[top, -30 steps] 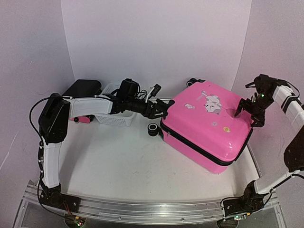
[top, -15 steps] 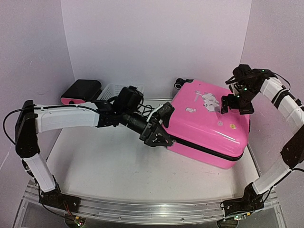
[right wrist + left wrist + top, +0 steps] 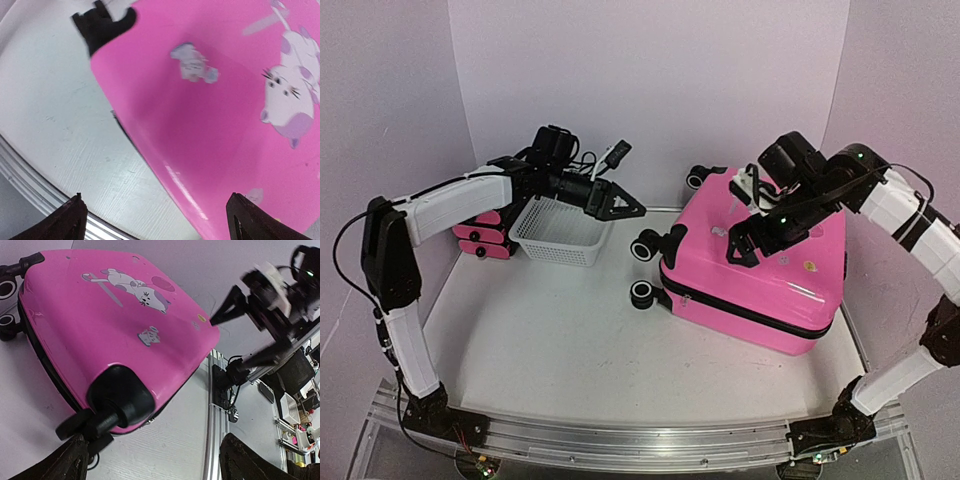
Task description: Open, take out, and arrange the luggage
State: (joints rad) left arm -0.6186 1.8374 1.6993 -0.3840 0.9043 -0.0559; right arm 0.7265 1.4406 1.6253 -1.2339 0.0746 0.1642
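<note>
Luggage [image 3: 760, 270] closed, flat on table [image 3: 550, 320] | left gripper [image 3: 157, 460] spread, empty, by basket [image 3: 560, 235] | right gripper [image 3: 160, 217] spread, over lid

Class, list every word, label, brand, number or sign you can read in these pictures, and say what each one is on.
No readable text in any view.
luggage: the cartoon animal sticker and the smaller sticker are pictures only, with no letters to make out.
tiny round stickers near the luggage corner: too small to read.
basket: no label shows.
</note>
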